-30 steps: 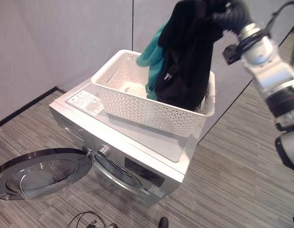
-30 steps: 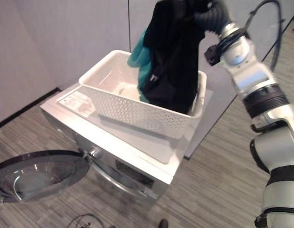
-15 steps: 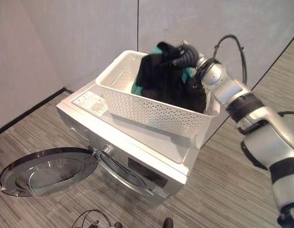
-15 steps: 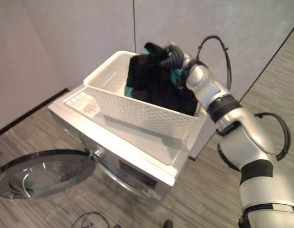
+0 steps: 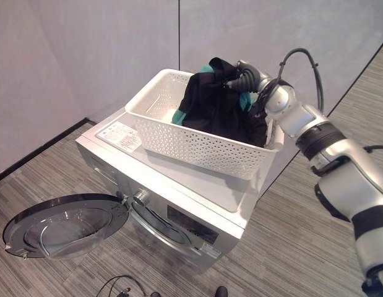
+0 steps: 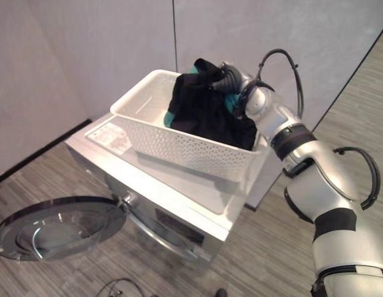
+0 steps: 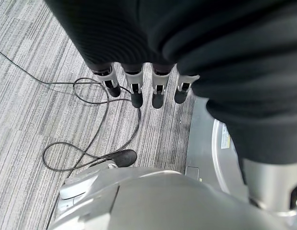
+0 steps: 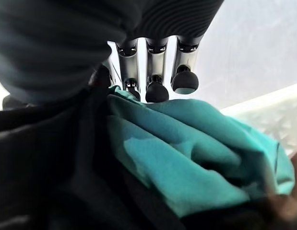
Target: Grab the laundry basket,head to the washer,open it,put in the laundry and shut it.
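1. On top of the washer [image 5: 179, 179], in the left eye view, sits the white basket [image 5: 197, 145], holding black clothes [image 5: 219, 105] with a teal cloth [image 5: 180, 115] peeking out below. The right hand [image 5: 244, 75] rests on the top of the pile. The round door [image 5: 64, 224] hangs open, low at the washer's front.
2. Right eye view: same scene; the right hand [image 6: 227, 77] is at the crest of the black clothes [image 6: 200, 108], inside the basket [image 6: 179, 148].
3. Left wrist view: the left hand [image 7: 138, 88] hangs over the grey floor [image 7: 33, 120], fingers [image 7: 157, 93] straight, holding nothing, beside the washer.
4. Right wrist view: the right hand's fingers [image 8: 155, 88] are bent down, tips touching the teal cloth [image 8: 186, 153]; whether they grip it I cannot tell.
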